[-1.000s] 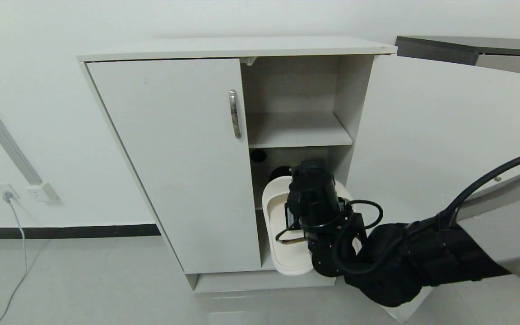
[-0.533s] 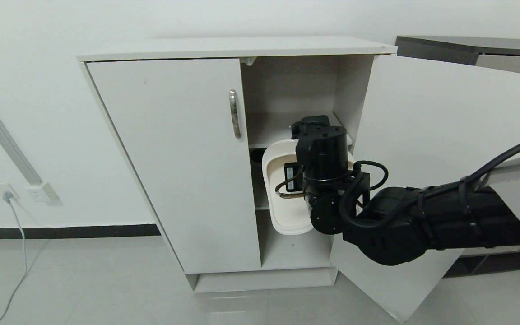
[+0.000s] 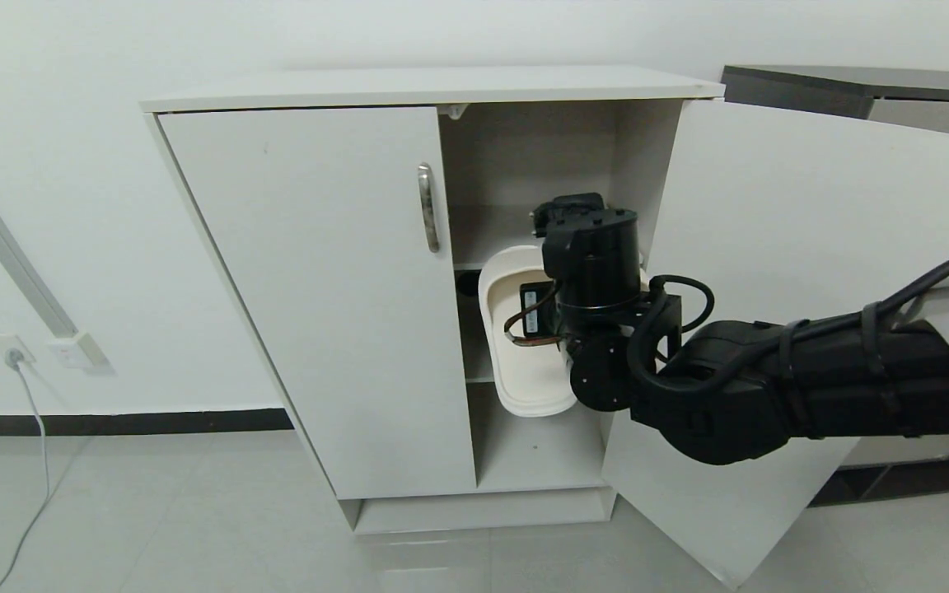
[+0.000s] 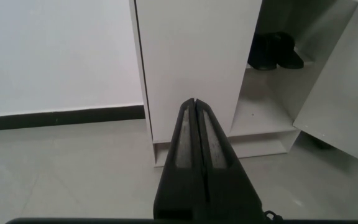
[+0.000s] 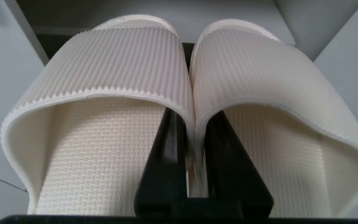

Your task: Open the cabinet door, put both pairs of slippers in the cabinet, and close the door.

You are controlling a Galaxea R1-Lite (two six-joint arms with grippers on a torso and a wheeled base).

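White wall (image 3: pixel 46 123) and grey tiled floor (image 3: pixel 153 527) frame a white cabinet (image 3: pixel 409 82). Its left door (image 3: pixel 318 288) is closed, with a metal handle (image 3: pixel 428 207), and its right door (image 3: pixel 787 214) is swung wide open.

The cream slippers (image 3: pixel 516 354) are a matched pair with thick rounded soles, finely textured footbeds and broad ribbed straps. In the right wrist view they lie side by side, the straps touching along their inner edges. The right gripper (image 5: pixel 191 143) is closed to a narrow gap on those two adjoining strap edges, one dark finger (image 5: pixel 166 149) under each strap. In the head view the pair hangs steeply tilted in the open right half of the cabinet, toes up in front of the upper shelf (image 3: pixel 507 235) and heels down over the bottom compartment.

The black slippers (image 4: pixel 275 51) already sit inside on a shelf above the bottom board. The left gripper (image 4: pixel 194 109) has its fingers pressed together on nothing and hangs over the floor in front of the cabinet.

A second ago the cream pair was much lower, its heels level with the cabinet's bottom edge. The right arm has since lifted it to mid-opening, and in the last half second it has risen only slightly.
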